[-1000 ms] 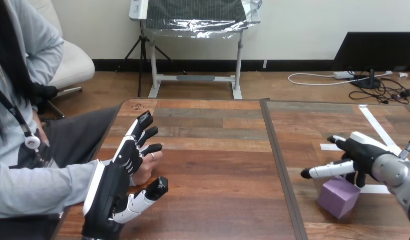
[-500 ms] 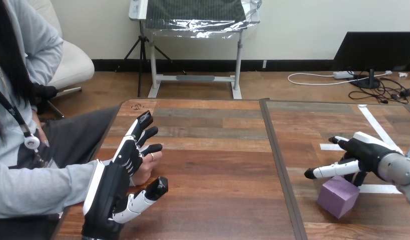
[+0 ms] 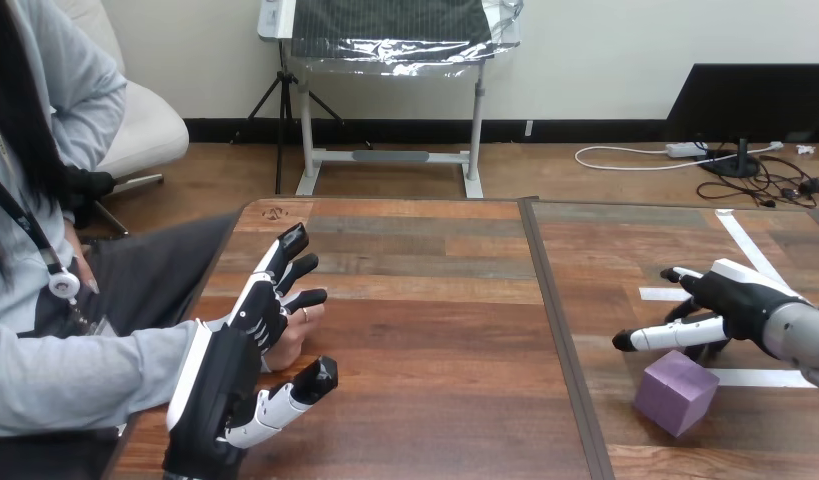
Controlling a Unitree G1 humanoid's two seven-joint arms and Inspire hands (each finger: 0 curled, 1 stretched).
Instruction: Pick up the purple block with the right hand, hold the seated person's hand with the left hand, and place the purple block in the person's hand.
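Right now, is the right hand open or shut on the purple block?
Open: the right hand, fingers straight, is just behind the purple cube-shaped block lying on the wooden table.

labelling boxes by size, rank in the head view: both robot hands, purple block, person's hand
1. left robot hand (largest, but nearest the camera)
2. right robot hand
3. purple block
4. person's hand: mostly hidden, so unsure

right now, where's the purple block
In the head view the purple block sits on the right half of the table, near its front edge, just in front of the right robot hand and beside a strip of white tape.
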